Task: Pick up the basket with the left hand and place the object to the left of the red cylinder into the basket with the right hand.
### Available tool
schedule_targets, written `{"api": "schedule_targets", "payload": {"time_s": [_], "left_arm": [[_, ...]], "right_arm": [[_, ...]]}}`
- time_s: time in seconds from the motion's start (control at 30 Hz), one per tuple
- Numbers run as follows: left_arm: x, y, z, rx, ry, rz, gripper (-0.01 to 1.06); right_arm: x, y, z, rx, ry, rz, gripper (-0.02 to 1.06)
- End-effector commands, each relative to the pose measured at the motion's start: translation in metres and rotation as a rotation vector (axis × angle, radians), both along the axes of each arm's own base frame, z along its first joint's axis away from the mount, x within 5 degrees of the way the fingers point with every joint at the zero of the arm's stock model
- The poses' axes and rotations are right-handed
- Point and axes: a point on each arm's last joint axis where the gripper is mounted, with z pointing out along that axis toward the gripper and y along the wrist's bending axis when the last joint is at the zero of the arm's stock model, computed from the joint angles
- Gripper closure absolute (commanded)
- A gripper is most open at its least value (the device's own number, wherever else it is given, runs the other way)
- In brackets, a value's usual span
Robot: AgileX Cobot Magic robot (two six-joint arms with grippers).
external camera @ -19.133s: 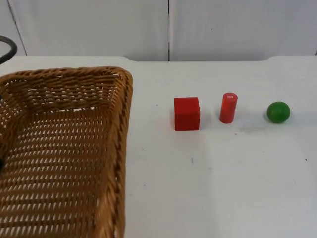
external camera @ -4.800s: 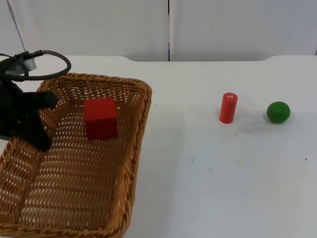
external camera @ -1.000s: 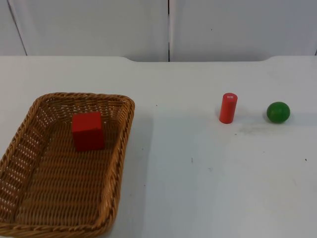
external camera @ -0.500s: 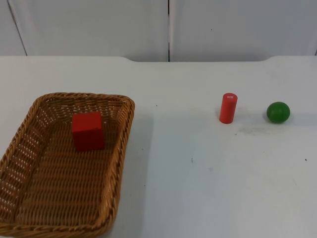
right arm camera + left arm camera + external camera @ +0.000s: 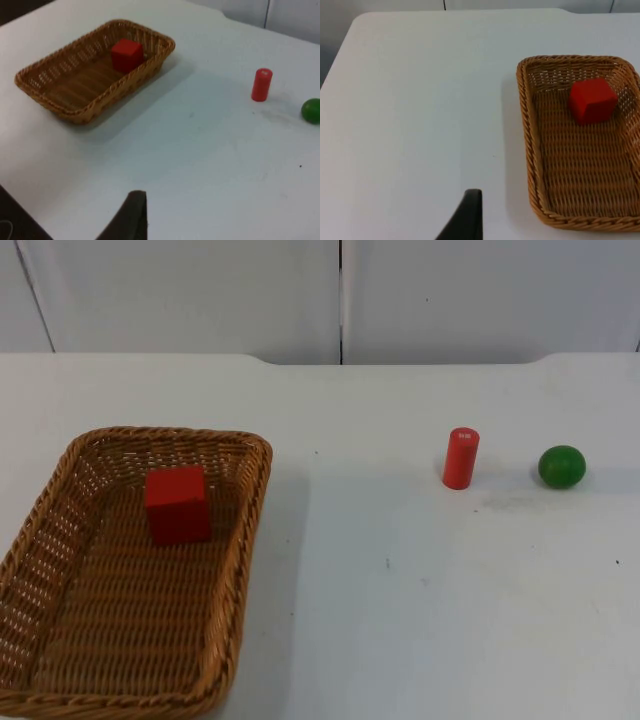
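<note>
The wicker basket [image 5: 245, 570] rests on the white table at the front left. The red cube [image 5: 178, 504] lies inside it, near its far end. At the right the red cylinder [image 5: 460, 457] stands upright. The left wrist view looks onto the basket [image 5: 525, 125] and cube [image 5: 591, 100] from well back, past the left gripper's black fingertip [image 5: 470, 215]. The right wrist view takes in the basket [image 5: 125, 82], cube [image 5: 126, 55] and cylinder [image 5: 261, 85] beyond the right gripper's fingertip [image 5: 131, 215]. Both grippers are drawn back, closed and holding nothing.
A green ball [image 5: 561, 466] sits just right of the cylinder, also seen as the ball [image 5: 312, 110] from the right wrist. The grey partition wall [image 5: 340, 300] closes the table's far edge. White table lies between basket and cylinder.
Nothing has moved in the last second. Before that, the cube went from the table beside the cylinder into the basket, the basket came down onto the table, and the left arm withdrew.
</note>
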Motion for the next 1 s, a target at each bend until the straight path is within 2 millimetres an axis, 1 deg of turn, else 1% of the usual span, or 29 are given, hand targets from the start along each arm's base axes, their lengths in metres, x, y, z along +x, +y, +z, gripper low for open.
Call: {"api": "schedule_targets", "payload": {"time_s": [0.0,0.13,0.43,0.5,0.53,0.97], "left_arm": [[0.0005,-0.0005,0.0,-0.009,-0.013,-0.004,0.13],[0.0005,-0.0005,0.0,-0.009,-0.013,-0.004,0.13],[0.0005,-0.0005,0.0,-0.009,-0.013,-0.004,0.12],[0.0005,-0.0005,0.0,-0.005,-0.013,-0.006,0.02],[0.0005,-0.0005,0.0,-0.005,-0.013,-0.006,0.0],[0.0005,-0.0005,0.0,-0.002,-0.013,-0.008,0.0]], "right_arm": [[-0.0005,0.0005,-0.0032,-0.019,0.004,0.007,0.0],[0.0001,0.004,-0.0075,-0.014,0.018,0.027,0.0],[-0.0002,0.0045,-0.0083,-0.022,0.019,0.038,0.0],[-0.0002,0.0045,-0.0083,-0.022,0.019,0.038,0.0],[-0.0002,0.0045,-0.0083,-0.022,0.019,0.038,0.0],[0.0002,0.004,-0.0084,-0.02,0.021,0.028,-0.01]]}}
